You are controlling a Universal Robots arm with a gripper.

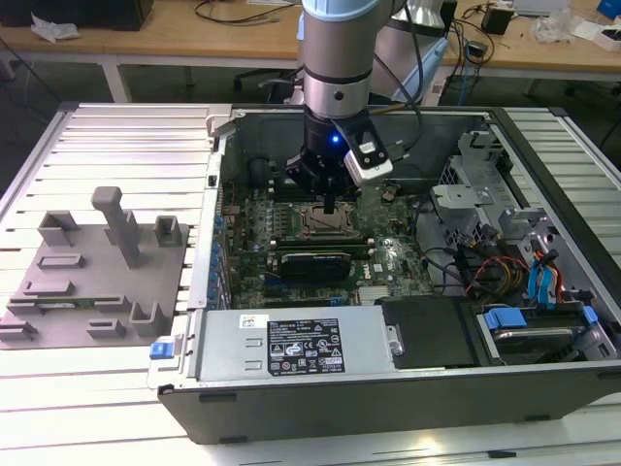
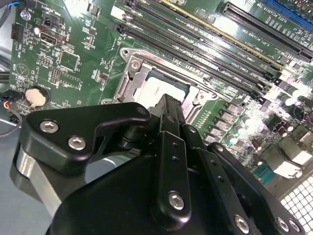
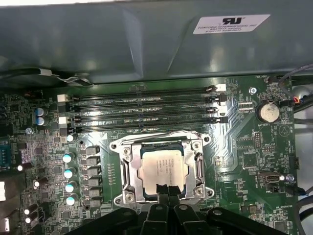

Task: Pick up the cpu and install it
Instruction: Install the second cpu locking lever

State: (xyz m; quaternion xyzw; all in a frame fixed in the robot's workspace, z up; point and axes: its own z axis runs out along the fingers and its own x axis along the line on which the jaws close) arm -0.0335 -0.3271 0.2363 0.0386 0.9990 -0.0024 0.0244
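The cpu (image 3: pixel 161 165) is a flat silver square lying flat inside the metal-framed socket (image 3: pixel 128 169) on the green motherboard. In the exterior view, my gripper (image 1: pixel 331 207) hangs straight down into the open computer case, just over the socket and the cpu (image 1: pixel 321 221). Both wrist views show the two black fingers pressed together with nothing between them. Their tips (image 3: pixel 166 188) sit over one edge of the cpu. In the second wrist view the gripper (image 2: pixel 168 100) hides part of the cpu (image 2: pixel 164 90), and the socket frame (image 2: pixel 132 78) lies open around it.
Long black memory slots (image 3: pixel 142 105) run beside the socket, and a coin battery (image 3: pixel 268 111) sits nearby. The case walls, a power supply (image 1: pixel 291 345), and drive bays with cables (image 1: pixel 505 262) ring the board. A grey fixture plate (image 1: pixel 97 272) lies at the exterior view's left.
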